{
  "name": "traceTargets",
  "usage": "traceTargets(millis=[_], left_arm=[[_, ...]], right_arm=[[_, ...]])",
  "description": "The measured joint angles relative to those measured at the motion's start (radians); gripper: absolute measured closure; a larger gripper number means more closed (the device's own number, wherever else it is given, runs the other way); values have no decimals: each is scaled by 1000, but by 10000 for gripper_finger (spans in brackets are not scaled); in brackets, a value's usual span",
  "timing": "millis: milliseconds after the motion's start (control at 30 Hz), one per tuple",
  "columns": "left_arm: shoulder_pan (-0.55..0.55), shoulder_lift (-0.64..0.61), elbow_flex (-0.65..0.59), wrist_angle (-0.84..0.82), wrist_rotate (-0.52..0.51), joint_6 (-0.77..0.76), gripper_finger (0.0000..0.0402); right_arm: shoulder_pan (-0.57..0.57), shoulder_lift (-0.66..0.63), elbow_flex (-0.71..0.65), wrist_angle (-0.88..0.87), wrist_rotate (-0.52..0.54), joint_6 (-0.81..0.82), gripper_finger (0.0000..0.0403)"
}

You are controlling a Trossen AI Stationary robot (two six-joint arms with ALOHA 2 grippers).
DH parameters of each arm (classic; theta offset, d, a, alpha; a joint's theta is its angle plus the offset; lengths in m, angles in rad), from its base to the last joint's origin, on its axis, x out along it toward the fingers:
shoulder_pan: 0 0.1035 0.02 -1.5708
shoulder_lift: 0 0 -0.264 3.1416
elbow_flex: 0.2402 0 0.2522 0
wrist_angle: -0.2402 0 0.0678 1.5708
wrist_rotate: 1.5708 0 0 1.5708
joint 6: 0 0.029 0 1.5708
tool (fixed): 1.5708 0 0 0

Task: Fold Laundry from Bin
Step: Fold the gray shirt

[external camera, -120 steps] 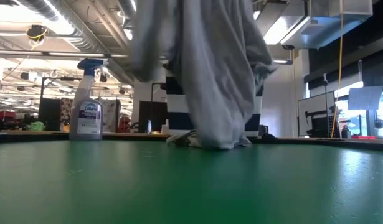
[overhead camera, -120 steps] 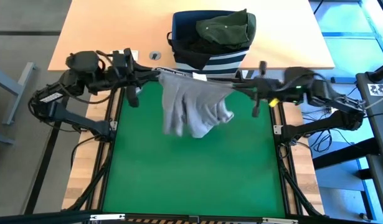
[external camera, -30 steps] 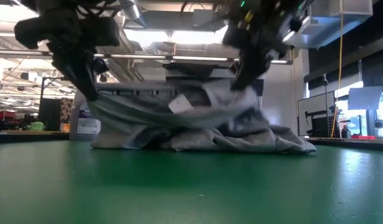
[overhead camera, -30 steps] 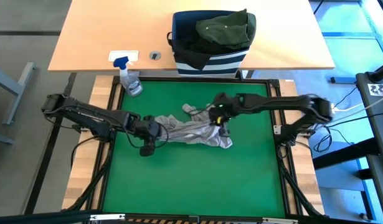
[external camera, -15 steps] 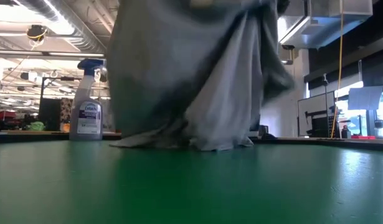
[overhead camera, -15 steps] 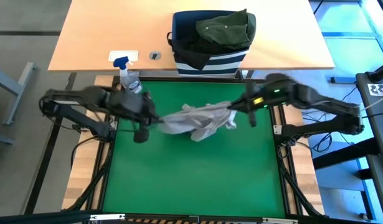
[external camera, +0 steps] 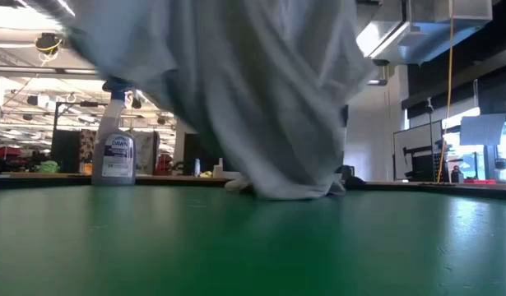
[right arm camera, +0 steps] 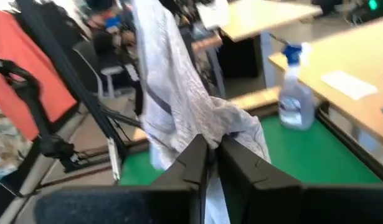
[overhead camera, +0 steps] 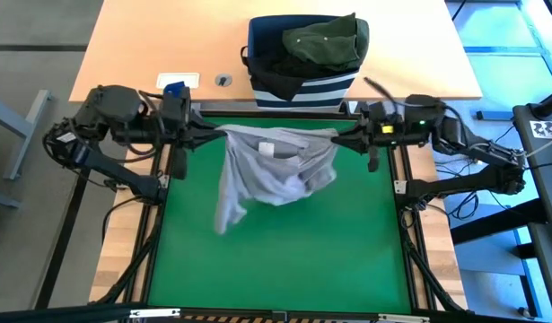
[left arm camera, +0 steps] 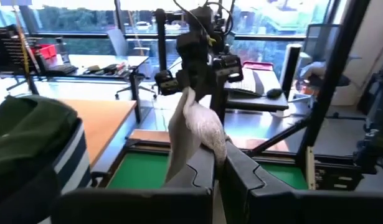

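Note:
The light grey garment (overhead camera: 267, 175) hangs spread between my two raised grippers over the far half of the green mat (overhead camera: 284, 269). My left gripper (overhead camera: 217, 135) is shut on its upper left end and my right gripper (overhead camera: 338, 136) on its upper right end. In the low view the grey garment (external camera: 261, 99) fills the middle, and its lowest folds (external camera: 285, 189) touch the mat. The striped navy bin (overhead camera: 302, 85) stands behind the mat's far edge. A dark olive garment (overhead camera: 325, 40) and a black one (overhead camera: 271, 65) lie in it. My left gripper pinches a bunched upper end of the grey garment (left arm camera: 205, 140) between its two fingers (left arm camera: 197, 174). The fingers point about level toward the table's right. The cloth runs taut toward the other gripper and hangs down below. My right gripper pinches the garment's other upper end (right arm camera: 231, 134) between its two fingers (right arm camera: 194, 162), gathered in several folds. Its fingers lie about level, pointing toward the table's left. The cloth hangs below, its lowest part on the mat.
A clear spray bottle (external camera: 114, 148) with a blue nozzle stands at the mat's far left corner, behind my left arm (overhead camera: 123, 112). The wooden table top (overhead camera: 150, 45) lies beyond. The near half of the mat is bare green.
Both grippers have risen from the mat and drawn back toward the far edge, moving apart and tipping up to level. The grey garment, a low heap on the mat before, now hangs stretched between them, with only its lowest folds on the mat.

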State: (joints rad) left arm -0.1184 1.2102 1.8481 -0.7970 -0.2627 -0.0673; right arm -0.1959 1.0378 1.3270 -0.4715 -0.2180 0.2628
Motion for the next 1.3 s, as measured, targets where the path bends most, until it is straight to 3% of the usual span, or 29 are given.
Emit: traceTargets(millis=[267, 400, 567, 933, 1300], left_arm=[[0, 17, 0, 2, -9, 27, 397], [2, 17, 0, -2, -9, 26, 397], [2, 13, 0, -7, -9, 20, 397], [2, 16, 0, -1, 2, 52, 397], [2, 16, 0, 5, 2, 51, 397]], right_arm=[[-1, 93, 0, -10, 45, -65, 280], [-1, 106, 0, -116, 46, -175, 236], [15, 118, -39, -193, 38, -240, 211], [87, 278, -319, 379, 71, -246, 221], [90, 565, -319, 809, 41, -271, 221]])
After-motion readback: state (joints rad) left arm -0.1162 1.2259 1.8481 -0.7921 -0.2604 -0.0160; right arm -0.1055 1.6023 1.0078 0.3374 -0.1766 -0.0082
